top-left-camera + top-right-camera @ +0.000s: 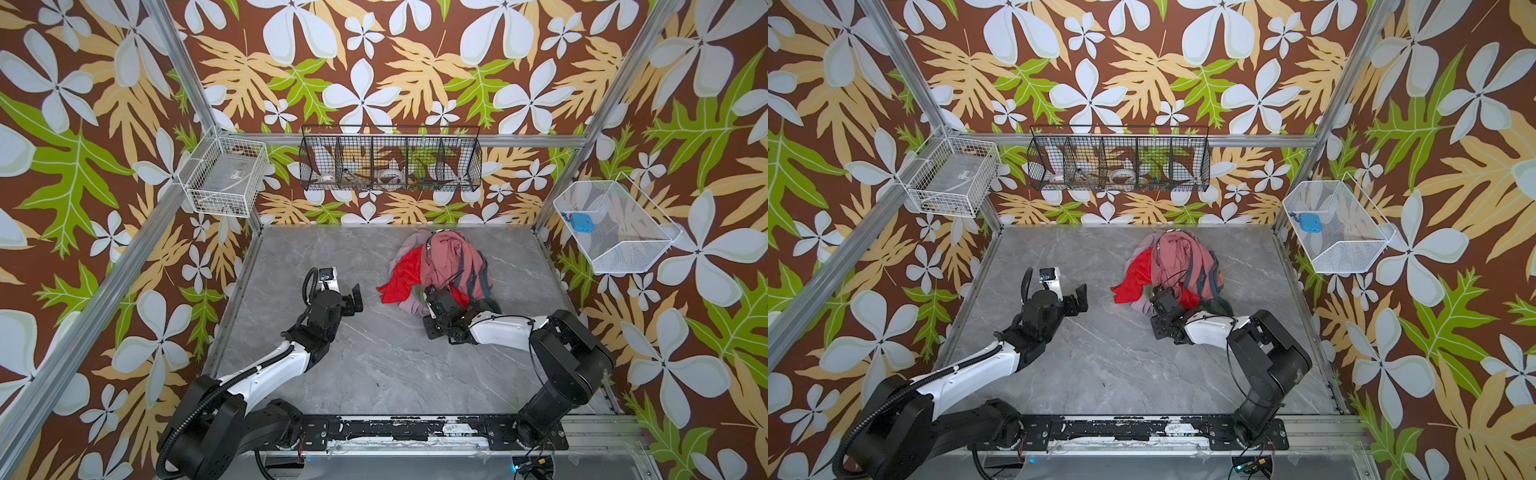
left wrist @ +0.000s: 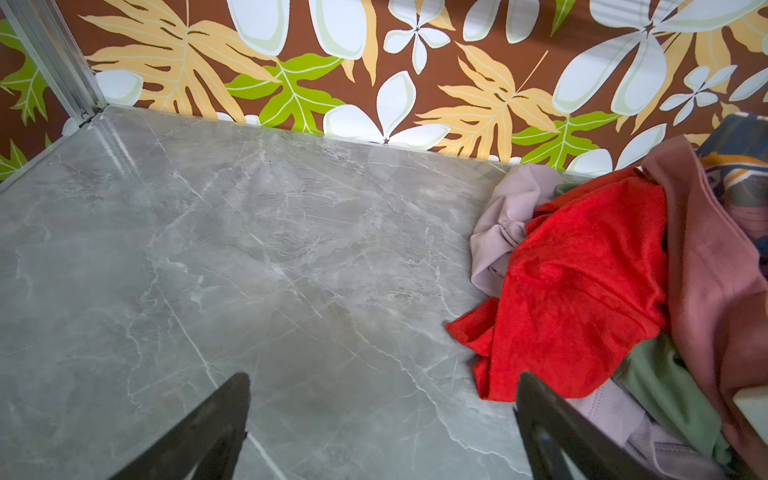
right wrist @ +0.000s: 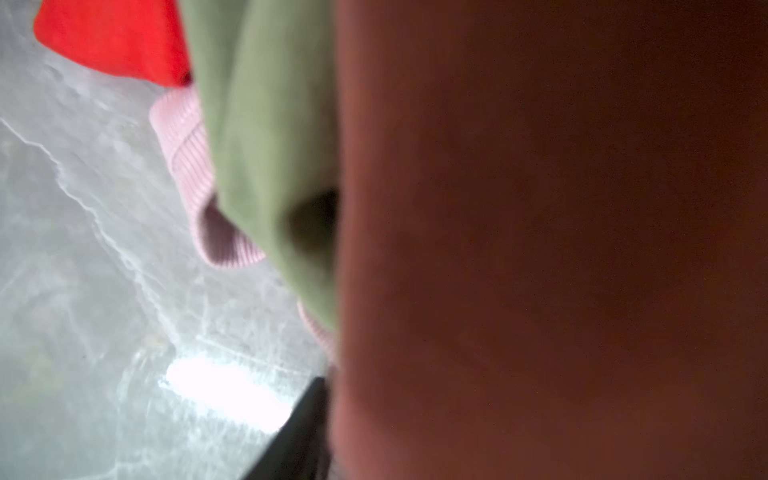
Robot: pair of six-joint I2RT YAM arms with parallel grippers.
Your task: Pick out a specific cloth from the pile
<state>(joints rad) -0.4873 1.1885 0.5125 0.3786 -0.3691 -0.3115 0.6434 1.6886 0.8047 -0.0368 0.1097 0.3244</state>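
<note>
Lilac ribbed cloth (image 1: 409, 306) shows beneath pile (image 1: 446, 255); right hand (image 1: 432, 293) pressed into pile, grip indeterminate; left hand (image 1: 355, 298) splayed, empty.

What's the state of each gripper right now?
Left gripper: open, holding nothing.
Right gripper: in the pile, jaws hidden by cloth; cannot tell.

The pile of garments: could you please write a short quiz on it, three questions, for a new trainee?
1. True or false: the left gripper holds a garment.
2. What lies on top of the pile? A dusty-rose garment; B white towel; C yellow sock.
3. Fill in: the lilac cloth lies partly ___ the red cloth.
Key: 1 false, it is open above the bare table; 2 A; 3 under.
</note>
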